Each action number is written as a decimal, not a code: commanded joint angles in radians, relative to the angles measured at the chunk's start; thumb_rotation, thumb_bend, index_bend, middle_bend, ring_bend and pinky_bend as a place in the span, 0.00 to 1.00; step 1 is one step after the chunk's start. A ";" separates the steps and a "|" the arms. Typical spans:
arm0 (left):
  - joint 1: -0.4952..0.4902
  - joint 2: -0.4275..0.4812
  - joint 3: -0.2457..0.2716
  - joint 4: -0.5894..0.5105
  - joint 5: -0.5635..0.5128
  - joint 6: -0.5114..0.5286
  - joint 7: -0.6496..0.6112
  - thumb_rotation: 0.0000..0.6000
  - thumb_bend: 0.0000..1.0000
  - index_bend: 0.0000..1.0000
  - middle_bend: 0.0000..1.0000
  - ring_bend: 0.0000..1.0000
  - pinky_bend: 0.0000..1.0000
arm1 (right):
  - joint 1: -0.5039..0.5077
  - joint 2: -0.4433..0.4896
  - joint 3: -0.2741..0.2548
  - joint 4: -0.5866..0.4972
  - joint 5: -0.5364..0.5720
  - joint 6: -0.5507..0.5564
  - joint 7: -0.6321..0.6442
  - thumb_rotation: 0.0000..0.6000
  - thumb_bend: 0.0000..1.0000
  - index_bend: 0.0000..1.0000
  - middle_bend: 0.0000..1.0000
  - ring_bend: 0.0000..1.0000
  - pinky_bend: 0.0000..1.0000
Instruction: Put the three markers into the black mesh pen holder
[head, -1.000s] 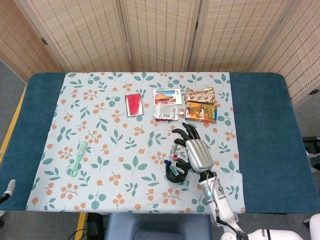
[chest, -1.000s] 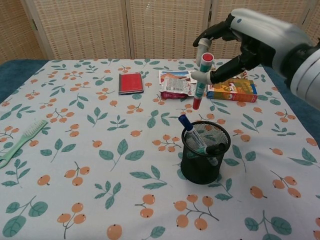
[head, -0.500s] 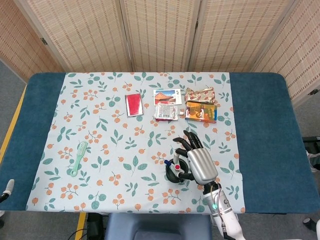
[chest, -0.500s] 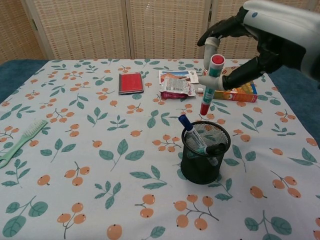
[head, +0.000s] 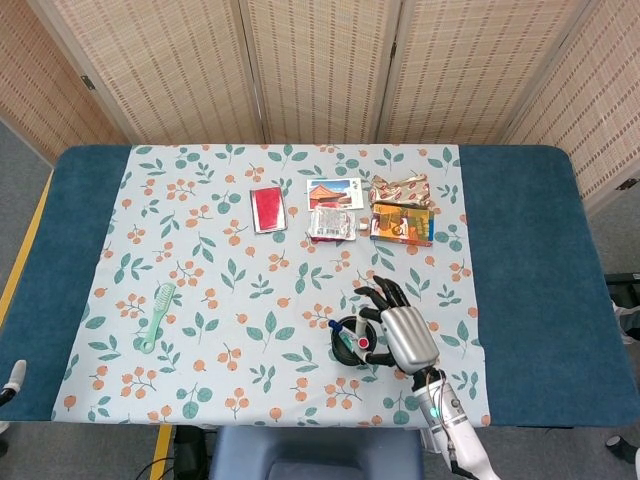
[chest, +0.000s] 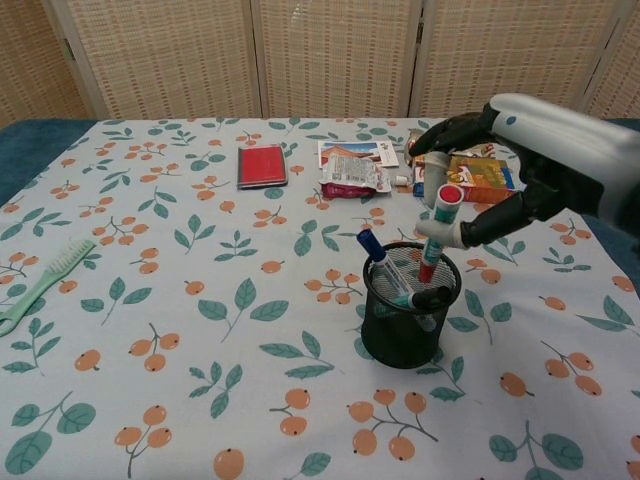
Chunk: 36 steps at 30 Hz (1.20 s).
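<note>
Right hand (chest: 520, 170) has the red-capped marker (chest: 435, 232) pinched, tip poking into the black mesh pen holder (chest: 408, 305) near the tabletop's front edge, two other markers (chest: 395, 280) already leaning inside.

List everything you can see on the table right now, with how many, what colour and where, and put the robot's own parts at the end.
Black mesh pen holder: one, black, near front of the cloth, right of centre.
Red-tipped marker: one, white and teal with red ends, upright, lower tip inside the holder's rim.
Markers inside the holder: two, a blue-capped one leaning left, a black-capped one lower against the wall.
Green comb: one, pale green, far left of the cloth.
Red flat case: one, red, back centre.
Snack packets and boxes: several, mixed colours, back right, count unclear.
Floral tablecloth: one, pale with leaf and berry print, over the blue table.
Right hand: pinches the red-tipped marker over the holder.
Left hand: just in view at the left edge.
</note>
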 joint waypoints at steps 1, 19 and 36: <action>0.000 0.000 0.000 0.000 0.000 -0.001 0.001 1.00 0.40 0.03 0.16 0.04 0.26 | 0.005 0.010 -0.003 0.025 0.009 -0.028 0.026 1.00 0.28 0.33 0.08 0.00 0.00; -0.001 -0.006 -0.001 -0.002 0.002 0.000 0.022 1.00 0.40 0.03 0.16 0.04 0.26 | -0.107 0.434 -0.076 -0.022 -0.323 0.066 0.165 1.00 0.21 0.00 0.00 0.00 0.00; -0.017 -0.028 0.008 -0.007 0.019 -0.028 0.076 1.00 0.40 0.04 0.16 0.04 0.26 | -0.356 0.319 -0.112 0.514 -0.355 0.381 0.213 1.00 0.23 0.00 0.00 0.00 0.00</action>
